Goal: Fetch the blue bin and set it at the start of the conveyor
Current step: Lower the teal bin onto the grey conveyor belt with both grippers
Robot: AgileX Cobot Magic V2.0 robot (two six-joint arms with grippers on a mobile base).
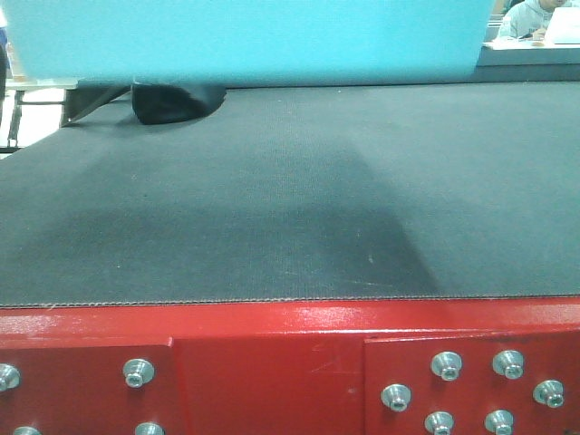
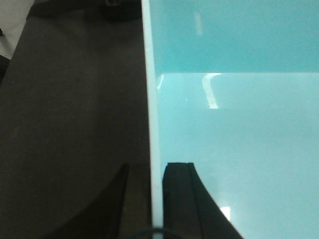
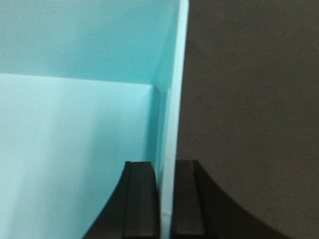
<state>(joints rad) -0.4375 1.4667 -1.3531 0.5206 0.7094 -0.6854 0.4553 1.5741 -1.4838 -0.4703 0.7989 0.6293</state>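
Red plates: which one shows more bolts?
The right plate: six bolts show on it, while the left plate shows only four.

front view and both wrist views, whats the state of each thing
dark grey textured conveyor belt: bare in front, motion unclear
pale turquoise plastic bin: empty, gripped by both side walls over the belt
left gripper: fingers shut on bin wall
right gripper: fingers shut on bin wall

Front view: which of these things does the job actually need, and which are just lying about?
Job: blue bin, conveyor belt, red end panel, left gripper and right gripper astride the bin's walls.
Lying about: seated person in the background, dark object showing below the bin.
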